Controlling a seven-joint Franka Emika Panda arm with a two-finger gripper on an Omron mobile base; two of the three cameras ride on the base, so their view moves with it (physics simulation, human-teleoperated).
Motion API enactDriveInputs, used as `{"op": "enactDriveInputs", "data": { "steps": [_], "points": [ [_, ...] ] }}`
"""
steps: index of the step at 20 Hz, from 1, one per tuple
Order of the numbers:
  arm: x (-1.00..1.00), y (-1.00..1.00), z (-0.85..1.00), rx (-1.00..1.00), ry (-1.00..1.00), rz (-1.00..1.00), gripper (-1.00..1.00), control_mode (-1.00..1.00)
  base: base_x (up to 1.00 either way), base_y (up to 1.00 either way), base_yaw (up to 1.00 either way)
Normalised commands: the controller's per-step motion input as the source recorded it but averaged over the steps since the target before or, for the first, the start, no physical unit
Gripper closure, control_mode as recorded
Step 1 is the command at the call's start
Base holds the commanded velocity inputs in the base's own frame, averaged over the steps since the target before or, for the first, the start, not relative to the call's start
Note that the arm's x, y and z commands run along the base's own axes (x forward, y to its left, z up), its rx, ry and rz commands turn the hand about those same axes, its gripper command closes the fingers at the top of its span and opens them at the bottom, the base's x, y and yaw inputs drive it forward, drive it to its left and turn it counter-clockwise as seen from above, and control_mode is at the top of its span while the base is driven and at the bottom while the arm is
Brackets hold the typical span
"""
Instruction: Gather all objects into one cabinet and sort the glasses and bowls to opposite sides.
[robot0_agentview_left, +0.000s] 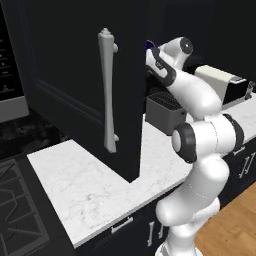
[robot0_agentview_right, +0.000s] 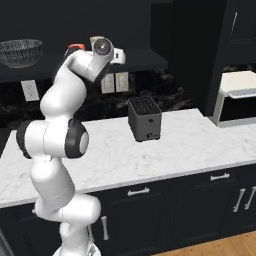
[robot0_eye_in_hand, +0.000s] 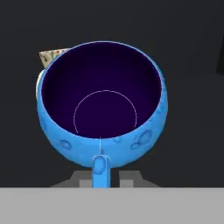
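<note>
The arm reaches up into the black cabinet (robot0_agentview_left: 75, 75), past the edge of its open door, and the blue mug (robot0_eye_in_hand: 101, 105) sits right in front of the hand (robot0_eye_in_hand: 100, 181). Judging by this, the step in hand is to set the blue mug on the cabinet shelf, w/ release just starting or about to start. The finger tips at the bottom of the hand view stand close together, on both sides of the small blue handle at the mug's near rim; whether they grip it or are already free, the pics cannot tell.

Rel. to the blue mug: the beige patterned cup (robot0_eye_in_hand: 51, 57) peeks out just behind its rim on the upper left in the hand view, so both are in the same cabinet. The wide grey striped bowl (robot0_agentview_right: 19, 52) is on the shelf well apart, far to the left in the right base view. An orange cup (robot0_agentview_right: 74, 48) shows just behind the arm there.

Next move prob. calls for opening fully and a straight pull back, w/o dragging the mug along.

Hard to make out: the shelf under the mug is dark, so contact is not clear. The door hides most of the inside in the left base view.
</note>
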Motion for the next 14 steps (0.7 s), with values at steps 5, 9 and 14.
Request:
{"op": "enactDriveInputs", "data": {
  "steps": [5,9,14],
  "points": [
    [-0.85,-0.04,0.04,0.01,0.09,-0.02,-1.00,-1.00,0.00,0.00,0.00],
    [-0.97,-0.01,0.08,-0.05,-0.06,0.10,-1.00,-1.00,0.00,0.00,0.00],
    [-0.92,0.16,0.30,-0.14,-0.15,0.22,-1.00,-1.00,0.00,0.00,0.00]
  ]
}}
